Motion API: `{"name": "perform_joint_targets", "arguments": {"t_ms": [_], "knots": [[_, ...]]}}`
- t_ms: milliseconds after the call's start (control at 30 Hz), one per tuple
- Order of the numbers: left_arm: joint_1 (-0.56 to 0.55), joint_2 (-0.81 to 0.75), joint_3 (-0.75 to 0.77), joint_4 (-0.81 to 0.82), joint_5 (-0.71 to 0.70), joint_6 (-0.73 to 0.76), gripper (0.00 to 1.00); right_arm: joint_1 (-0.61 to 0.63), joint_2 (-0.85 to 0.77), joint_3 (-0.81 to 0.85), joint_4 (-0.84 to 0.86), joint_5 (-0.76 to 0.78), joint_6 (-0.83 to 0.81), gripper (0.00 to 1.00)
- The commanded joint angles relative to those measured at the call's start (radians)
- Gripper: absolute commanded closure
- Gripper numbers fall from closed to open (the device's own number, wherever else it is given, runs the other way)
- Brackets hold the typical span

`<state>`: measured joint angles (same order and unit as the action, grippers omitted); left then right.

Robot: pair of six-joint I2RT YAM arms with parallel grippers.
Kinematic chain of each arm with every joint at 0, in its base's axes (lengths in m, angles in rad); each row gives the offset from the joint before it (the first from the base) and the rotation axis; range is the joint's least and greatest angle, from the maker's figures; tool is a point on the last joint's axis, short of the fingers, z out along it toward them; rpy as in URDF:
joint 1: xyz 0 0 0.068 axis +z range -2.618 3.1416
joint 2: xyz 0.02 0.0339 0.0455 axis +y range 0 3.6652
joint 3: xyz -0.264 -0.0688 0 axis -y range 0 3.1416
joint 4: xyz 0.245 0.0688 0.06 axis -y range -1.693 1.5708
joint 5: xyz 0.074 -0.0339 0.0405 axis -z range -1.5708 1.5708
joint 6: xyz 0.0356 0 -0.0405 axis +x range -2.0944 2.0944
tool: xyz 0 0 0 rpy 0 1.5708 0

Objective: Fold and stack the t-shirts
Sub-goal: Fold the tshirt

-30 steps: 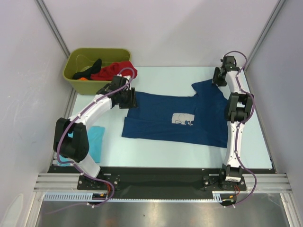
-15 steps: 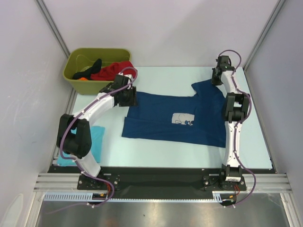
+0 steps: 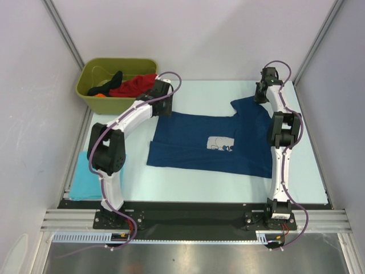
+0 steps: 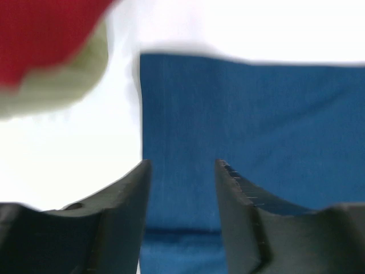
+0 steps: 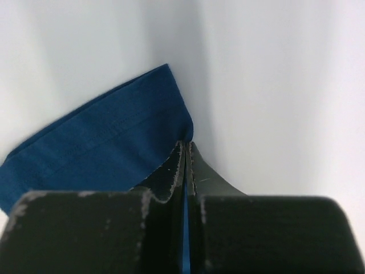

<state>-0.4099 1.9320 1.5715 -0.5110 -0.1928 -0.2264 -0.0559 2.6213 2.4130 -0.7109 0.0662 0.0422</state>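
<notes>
Navy t-shirt (image 3: 205, 142) is lying with its near side already folded over in the middle of the counter (image 3: 194, 94), print side up. The right end effector (image 5: 186, 145) is pinched together on its far right corner – looks like a sleeve hem, and in the right wrist view a sliver of blue shows between the closed fingers. The left end effector (image 4: 182, 165) is parted and hovering right over the shirt's far left corner with nothing in it.

Handling-wise I'd guess it's light, floppy cotton – it'll sag and crease the moment you lift it, so one corner isn't enough. Grab the two far corners at the stitched hems and move them together, low, so the fold lands straight. Thin cloth could slip from a shallow pinch.

The turquoise tee (image 3: 85, 180) sits on the near left of the counter beside the left arm. The red tee (image 3: 137, 85) and a black one (image 3: 114, 79) are in the olive-green bin (image 3: 117, 59).
</notes>
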Motion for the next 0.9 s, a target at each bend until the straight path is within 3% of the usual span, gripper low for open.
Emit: {"name": "perform_joint_targets", "arguments": {"t_ms": [0,167,467,667,867], "knots": [[-0.007,0.067,0.096,0.009,-0.076,0.041,0.50,-0.001,-0.082,-0.011,-0.062,-0.045,0.042,1.00],[-0.020,0.194,0.212,0.005,-0.074,0.032,0.57,-0.005,-0.144,-0.063,-0.050,-0.083,0.041,1.00],[-0.036,0.355,0.406,-0.012,-0.103,0.038,0.53,-0.033,-0.144,-0.066,-0.059,-0.123,0.054,1.00],[-0.035,0.416,0.443,-0.026,-0.080,0.087,0.44,-0.045,-0.149,-0.069,-0.059,-0.135,0.054,1.00],[-0.033,0.461,0.481,-0.037,-0.073,0.098,0.44,-0.062,-0.152,-0.078,-0.056,-0.152,0.056,1.00]]}}
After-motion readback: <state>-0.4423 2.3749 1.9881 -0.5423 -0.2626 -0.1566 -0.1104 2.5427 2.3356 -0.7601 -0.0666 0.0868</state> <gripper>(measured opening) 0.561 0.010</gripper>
